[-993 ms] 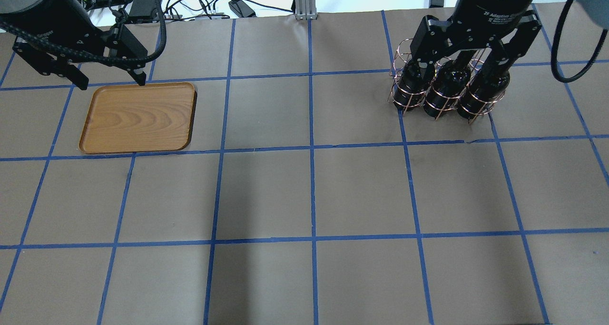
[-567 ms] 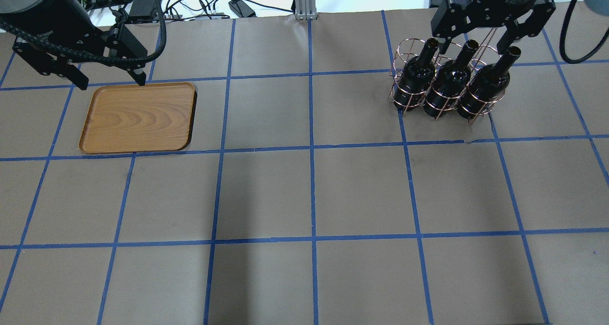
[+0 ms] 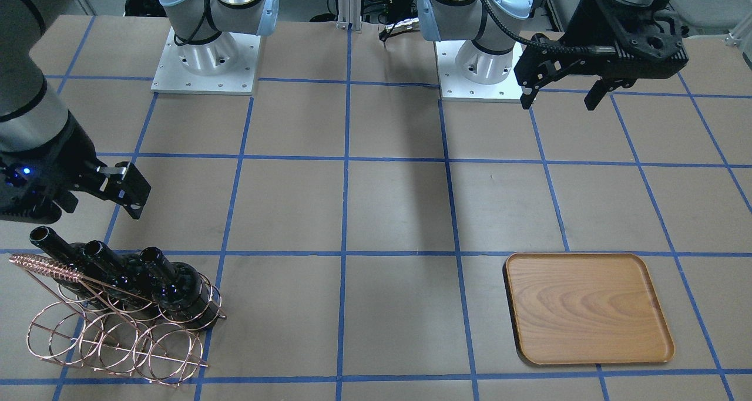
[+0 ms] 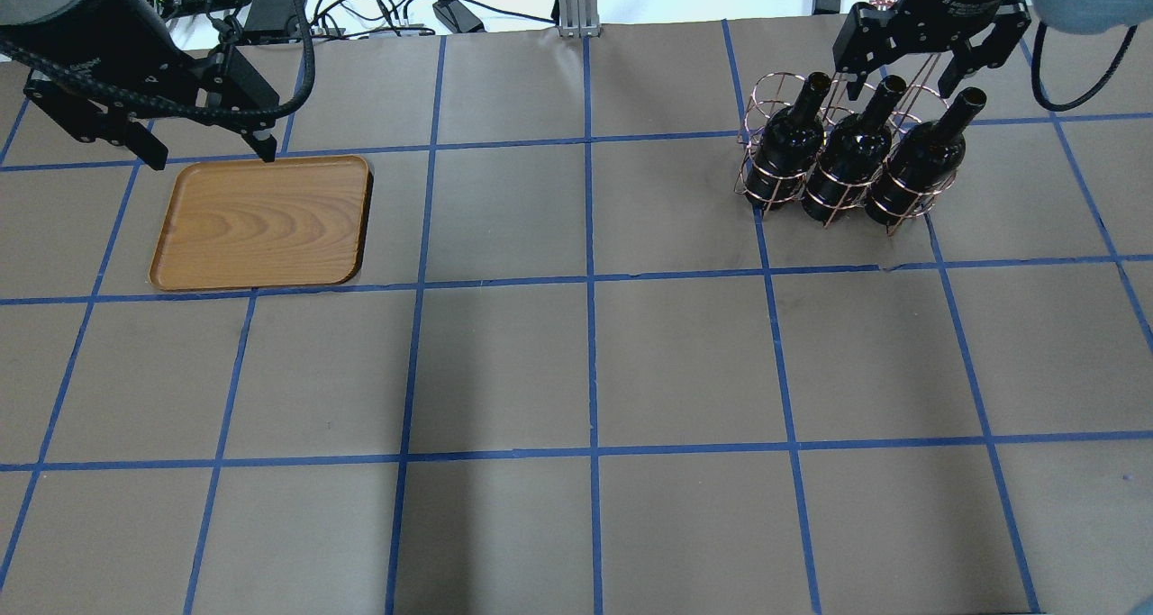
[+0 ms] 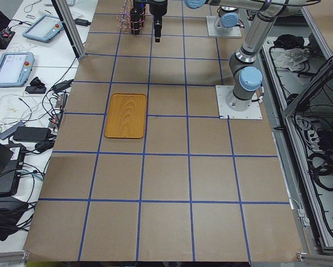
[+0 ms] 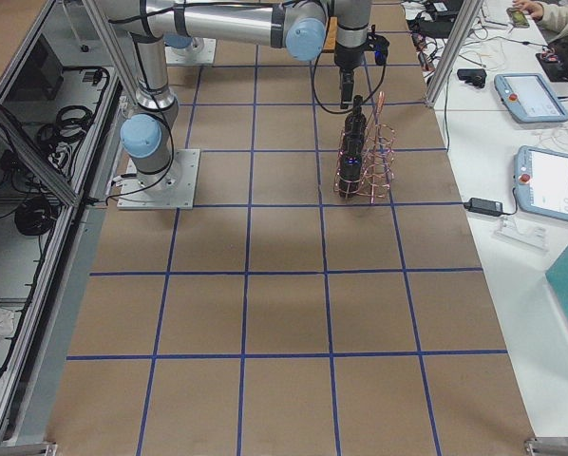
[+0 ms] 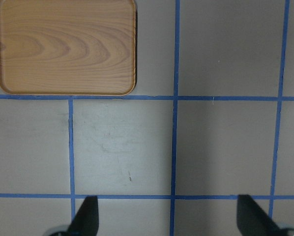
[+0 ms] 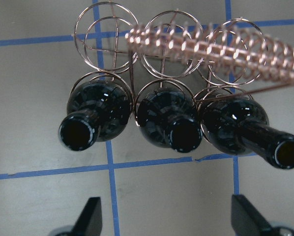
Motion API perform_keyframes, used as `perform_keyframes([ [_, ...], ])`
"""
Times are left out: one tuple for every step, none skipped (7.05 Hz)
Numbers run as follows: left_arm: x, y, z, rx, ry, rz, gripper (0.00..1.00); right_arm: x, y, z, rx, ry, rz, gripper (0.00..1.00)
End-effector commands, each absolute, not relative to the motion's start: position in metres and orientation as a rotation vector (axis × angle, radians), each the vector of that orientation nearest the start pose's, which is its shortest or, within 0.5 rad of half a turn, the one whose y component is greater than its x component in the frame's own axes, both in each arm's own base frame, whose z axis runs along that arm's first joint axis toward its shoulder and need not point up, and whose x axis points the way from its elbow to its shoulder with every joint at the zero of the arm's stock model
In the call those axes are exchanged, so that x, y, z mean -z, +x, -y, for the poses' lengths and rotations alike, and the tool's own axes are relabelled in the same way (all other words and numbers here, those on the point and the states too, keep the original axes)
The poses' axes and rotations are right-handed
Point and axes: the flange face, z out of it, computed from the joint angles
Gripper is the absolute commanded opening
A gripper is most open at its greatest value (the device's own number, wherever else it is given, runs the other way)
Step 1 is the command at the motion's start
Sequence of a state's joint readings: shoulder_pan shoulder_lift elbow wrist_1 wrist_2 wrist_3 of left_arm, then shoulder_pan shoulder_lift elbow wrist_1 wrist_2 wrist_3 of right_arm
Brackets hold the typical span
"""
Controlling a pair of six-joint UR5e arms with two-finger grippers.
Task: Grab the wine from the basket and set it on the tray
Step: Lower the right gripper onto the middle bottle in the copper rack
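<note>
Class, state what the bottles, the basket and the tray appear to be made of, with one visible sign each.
Bottles: likely dark glass, glossy; sharp highlights on the shoulders.
Basket: thin metal wire, copper-toned and shiny; see-through loops, twisted handle.
Tray: wood or wood-look, smooth; curved grain lines.

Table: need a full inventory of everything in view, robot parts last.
Wine bottles: three, glossy near-black, upright in the basket's robot-side row, none lifted.
Basket: one, copper wire, on the robot's right; its other three loops are empty.
Tray: one, light-brown wood, on the robot's left, empty.
Table: one, brown paper with a blue tape grid.
Cables: several, black, beyond the far edge.
Teach pendants: two on one side bench, grey-blue.
Left gripper: one, black, raised by the tray, jaws open, empty.
Right gripper: one, black, raised over the bottle necks, jaws open, empty.
</note>
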State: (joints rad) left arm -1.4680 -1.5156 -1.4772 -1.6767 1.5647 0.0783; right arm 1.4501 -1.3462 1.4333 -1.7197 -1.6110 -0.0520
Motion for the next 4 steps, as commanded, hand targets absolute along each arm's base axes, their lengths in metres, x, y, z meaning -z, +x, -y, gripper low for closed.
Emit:
perform_keyframes([
  [-0.550, -0.085, 0.480, 0.068, -0.038, -3.143, 1.00, -0.420, 0.040, 0.621, 0.071, 0.099, -3.181, 0.92],
  [-0.550, -0.085, 0.480, 0.068, -0.038, -3.143, 1.00, -0.412, 0.038, 0.625, 0.112, 0.102, -3.182, 0.92],
  [-0.550, -0.085, 0.480, 0.068, -0.036, -3.143, 1.00, -0.402, 0.040, 0.624, 0.123, 0.102, -3.177, 0.92],
  [-0.550, -0.085, 0.480, 0.068, -0.036, -3.143, 1.00, -0.400, 0.040, 0.625, 0.147, 0.100, -3.177, 0.91],
])
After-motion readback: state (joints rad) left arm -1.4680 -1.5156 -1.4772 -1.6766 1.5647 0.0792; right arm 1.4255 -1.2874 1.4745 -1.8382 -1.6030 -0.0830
